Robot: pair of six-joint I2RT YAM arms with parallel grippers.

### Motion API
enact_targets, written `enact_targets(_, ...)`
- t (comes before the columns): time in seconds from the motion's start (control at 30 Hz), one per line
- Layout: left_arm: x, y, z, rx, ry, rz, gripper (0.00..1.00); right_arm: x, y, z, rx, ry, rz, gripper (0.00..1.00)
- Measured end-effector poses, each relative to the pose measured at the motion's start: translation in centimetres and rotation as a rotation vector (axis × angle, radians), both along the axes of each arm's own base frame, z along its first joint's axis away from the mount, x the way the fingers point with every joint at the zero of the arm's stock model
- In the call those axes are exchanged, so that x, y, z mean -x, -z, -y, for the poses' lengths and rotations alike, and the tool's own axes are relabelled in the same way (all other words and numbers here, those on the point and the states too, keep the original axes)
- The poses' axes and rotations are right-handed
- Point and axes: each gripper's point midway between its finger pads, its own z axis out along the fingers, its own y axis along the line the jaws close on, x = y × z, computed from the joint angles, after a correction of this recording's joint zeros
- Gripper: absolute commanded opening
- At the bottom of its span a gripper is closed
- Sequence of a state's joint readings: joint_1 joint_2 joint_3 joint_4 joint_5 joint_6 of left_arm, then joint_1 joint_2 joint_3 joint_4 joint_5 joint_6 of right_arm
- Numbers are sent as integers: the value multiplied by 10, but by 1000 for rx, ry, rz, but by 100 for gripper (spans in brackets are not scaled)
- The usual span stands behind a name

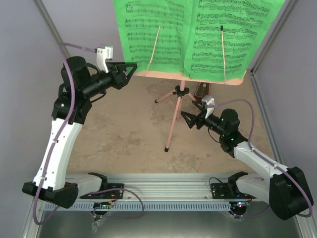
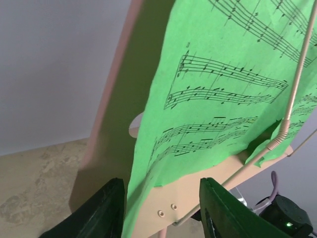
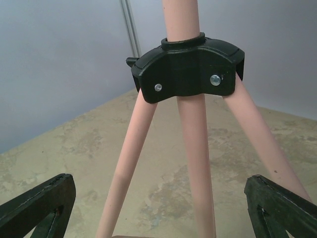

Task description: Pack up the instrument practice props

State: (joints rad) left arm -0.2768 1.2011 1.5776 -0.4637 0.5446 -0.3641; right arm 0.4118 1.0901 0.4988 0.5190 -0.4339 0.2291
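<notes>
The pink music stand (image 1: 174, 116) stands upright at the back middle on its tripod legs. Green sheet-music pages (image 1: 198, 34) lie on its desk under two wire page holders. A small brown metronome (image 1: 202, 89) peeks out behind the stand. My left gripper (image 1: 132, 68) is closing, level with the desk's lower left corner; in the left wrist view the page's edge (image 2: 148, 168) lies between the fingers. My right gripper (image 1: 185, 119) is open, just right of the tripod hub (image 3: 188, 67), with the legs (image 3: 195, 163) beyond its fingertips.
Grey walls enclose the tan mottled tabletop (image 1: 124, 129) on both sides. An aluminium rail (image 1: 163, 191) with the arm bases runs along the near edge.
</notes>
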Motion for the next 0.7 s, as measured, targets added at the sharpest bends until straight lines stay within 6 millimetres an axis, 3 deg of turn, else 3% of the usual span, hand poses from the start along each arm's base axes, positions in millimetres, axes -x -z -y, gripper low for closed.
enact_targets(0.17,4,-5,2,16,20,10,31,0,-2,0,-17,2,0,95)
enact_targets(0.4,7,-6,2,21,25,20,29,6,7,2,-50,1,-15,96)
enact_targets(0.57,5,-5,5,22,41,19,26,8,1,0,-65,-10,1,95)
enact_targets(0.7,1,-3,9,30,59,15,11,21,-6,-4,-79,-43,23,95)
